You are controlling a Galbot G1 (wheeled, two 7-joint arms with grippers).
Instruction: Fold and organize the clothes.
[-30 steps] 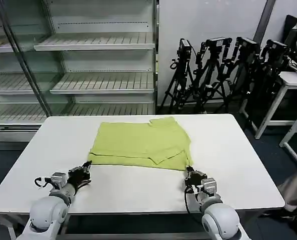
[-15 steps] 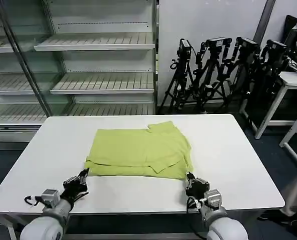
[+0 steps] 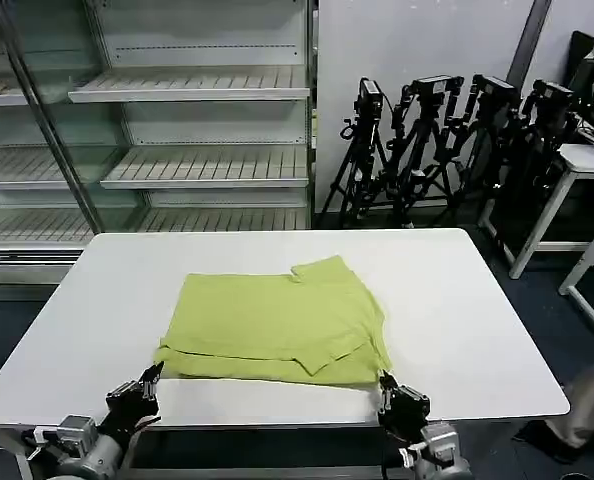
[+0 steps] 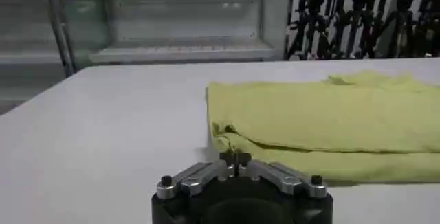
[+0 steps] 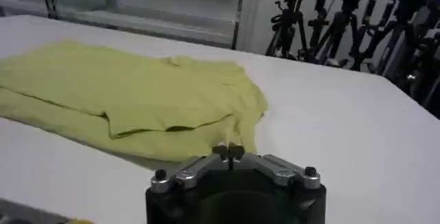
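The lime yellow-green T-shirt (image 3: 277,320) is lying folded into a rough rectangle on the white table (image 3: 477,330), its plain side up, nearer the table's front edge than its back edge. A sleeve or corner flap is poking out at the shirt's far edge, and a folded layer is showing along its near edge, where the cloth is doubled over itself. The left gripper (image 3: 137,393) is sitting low at the table's front edge, just off the shirt's near left corner and not touching the cloth; in the left wrist view its fingertips (image 4: 236,157) are pressed together with nothing between them. The right gripper (image 3: 397,400) is sitting at the table's front edge at the shirt's near right corner, touching the cloth, and the right wrist view is showing its fingertips (image 5: 228,151) pinching that corner. Beyond the table's far edge, metal shelving (image 3: 197,130) is standing to the left and a row of black tripods (image 3: 447,140) to the right.
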